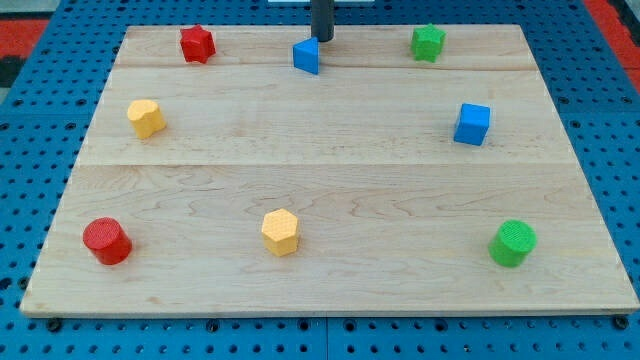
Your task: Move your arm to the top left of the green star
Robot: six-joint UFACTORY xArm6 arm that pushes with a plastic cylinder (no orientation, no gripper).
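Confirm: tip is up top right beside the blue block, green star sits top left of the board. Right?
Not quite. The green star sits at the top right of the board, not the top left; the red star is what's at the top left. The rest holds: my tip is at the view's top, right beside the blue block. The camera view shows it.

A robotics lab bench is indicated. A pale wooden surface (pixel 330 190) is laid on a blue pegboard base (pixel 40 120) with regular holes. Small coloured test blocks are spread near the surface's edges and corners. Red matting (pixel 22 40) is seen past the top left corner.
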